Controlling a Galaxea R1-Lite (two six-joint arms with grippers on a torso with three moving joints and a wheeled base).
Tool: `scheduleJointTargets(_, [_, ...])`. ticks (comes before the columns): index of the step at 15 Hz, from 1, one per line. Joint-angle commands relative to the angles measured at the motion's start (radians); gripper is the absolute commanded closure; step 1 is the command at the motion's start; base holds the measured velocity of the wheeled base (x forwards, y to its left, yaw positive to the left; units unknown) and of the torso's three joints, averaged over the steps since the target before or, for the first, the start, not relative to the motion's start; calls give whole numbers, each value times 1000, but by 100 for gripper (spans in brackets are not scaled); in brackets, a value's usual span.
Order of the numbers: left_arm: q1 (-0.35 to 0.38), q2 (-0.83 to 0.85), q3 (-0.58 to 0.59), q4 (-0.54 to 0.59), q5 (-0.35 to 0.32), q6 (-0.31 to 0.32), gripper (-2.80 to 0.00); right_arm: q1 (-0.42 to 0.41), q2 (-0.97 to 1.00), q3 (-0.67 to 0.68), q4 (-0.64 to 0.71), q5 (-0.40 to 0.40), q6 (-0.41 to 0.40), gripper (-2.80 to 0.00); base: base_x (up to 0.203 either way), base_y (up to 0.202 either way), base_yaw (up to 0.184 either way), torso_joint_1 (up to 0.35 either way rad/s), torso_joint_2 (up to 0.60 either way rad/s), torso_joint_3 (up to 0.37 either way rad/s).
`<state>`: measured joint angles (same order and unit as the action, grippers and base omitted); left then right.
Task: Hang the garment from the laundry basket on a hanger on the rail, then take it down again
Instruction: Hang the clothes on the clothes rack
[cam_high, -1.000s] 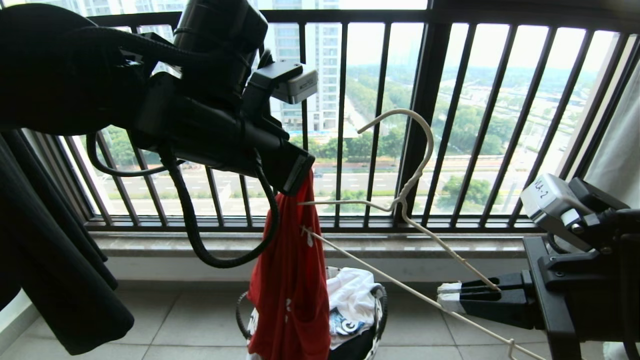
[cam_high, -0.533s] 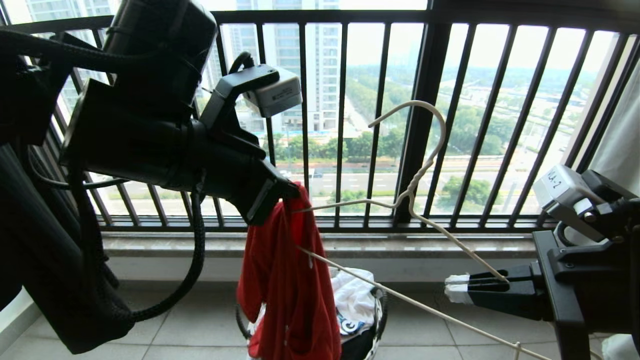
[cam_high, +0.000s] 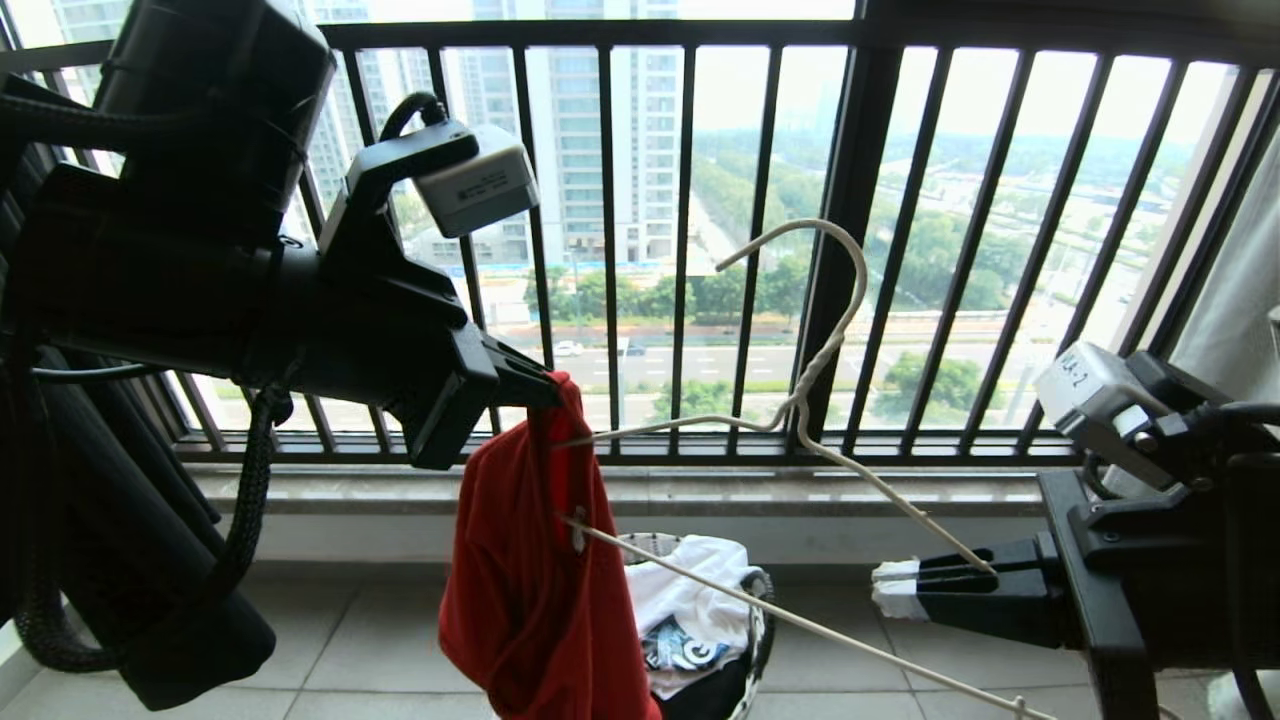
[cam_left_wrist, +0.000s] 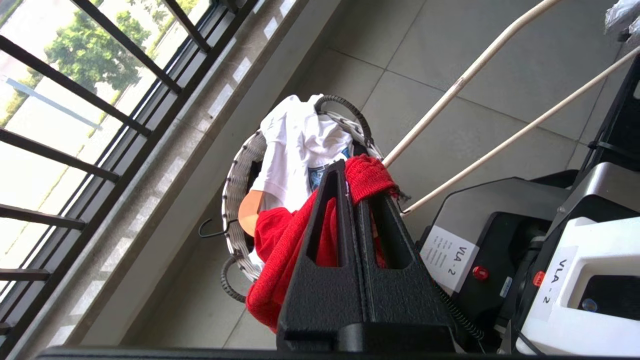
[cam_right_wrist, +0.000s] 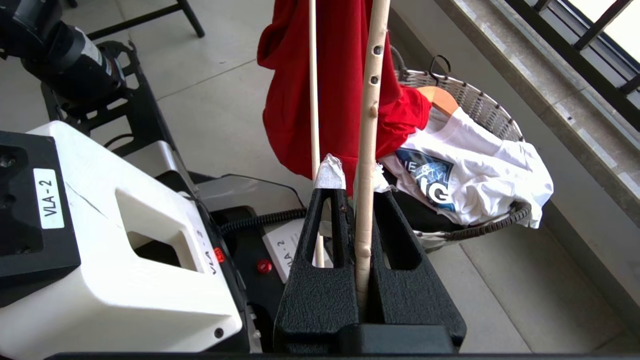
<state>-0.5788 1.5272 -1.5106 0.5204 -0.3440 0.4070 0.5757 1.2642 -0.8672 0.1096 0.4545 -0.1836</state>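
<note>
The red garment (cam_high: 540, 600) hangs from my left gripper (cam_high: 545, 385), which is shut on a bunch of its fabric (cam_left_wrist: 367, 177) above the laundry basket (cam_high: 762, 625). My right gripper (cam_high: 895, 590) is shut on one arm of the cream-white wire hanger (cam_high: 820, 370), held tilted with its hook up in front of the balcony bars. The hanger's other end reaches the garment just beside the left fingertips. From the right wrist, the hanger (cam_right_wrist: 367, 125) runs out of the right gripper (cam_right_wrist: 352, 182) toward the garment (cam_right_wrist: 340, 75). The rail is out of view.
A white printed shirt (cam_right_wrist: 480, 170) and a wooden hanger (cam_right_wrist: 440, 100) lie in the woven basket (cam_right_wrist: 480, 105) on the tiled floor. A black garment (cam_high: 100, 520) hangs at the far left. The black balcony railing (cam_high: 850, 200) and a stone sill close off the front.
My left arm has swung to the left, carrying the red garment with it. The right gripper and hanger have stayed almost in place.
</note>
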Motion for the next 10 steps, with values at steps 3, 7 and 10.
scheduleJointTargets(3, [-58, 1, -6, -2, 29, -34, 0, -2, 21, -3, 1, 6, -2, 0, 0, 0, 0, 0, 0, 0])
scheduleJointTargets(7, [-121, 2, -10, -6, 37, -63, 0, -2, 29, -14, -26, 7, 52, 0, 0, 0, 0, 0, 0, 0])
scheduleJointTargets(10, [-194, 21, -42, -7, 162, -171, 0, -1, 37, -13, -108, 3, 128, 0, 0, 0, 0, 0, 0, 0])
